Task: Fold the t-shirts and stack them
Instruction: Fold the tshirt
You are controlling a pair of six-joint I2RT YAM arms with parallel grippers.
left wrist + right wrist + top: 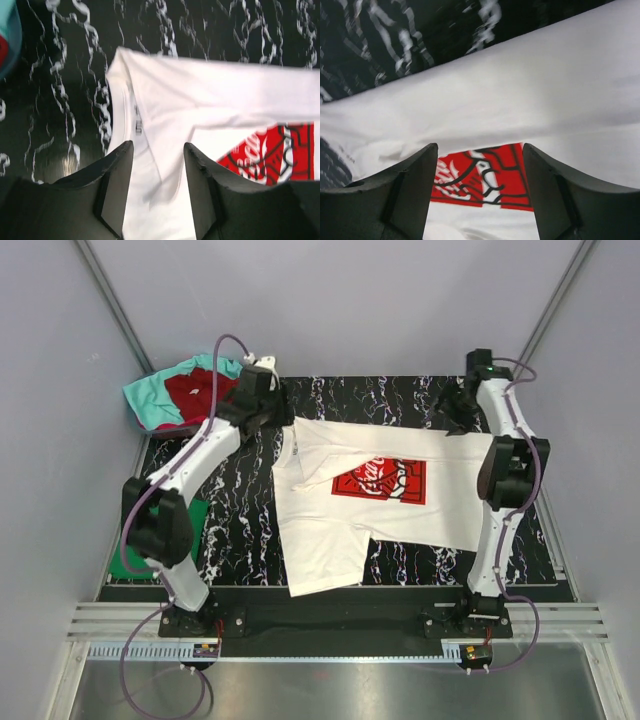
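White shirt lies on the black bench, far edge folded over. I see the left end effector and right end effector both released, empty above it.

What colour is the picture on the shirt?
The print is red with white markings, clearest in the top view.

The printed t-shirt is lying across the middle of the mat, collar to the left. A heap of t-shirts is sitting at the mat's far-left corner. Another t-shirt is lying near the left edge, beneath the left arm. The left gripper is hanging over the collar.
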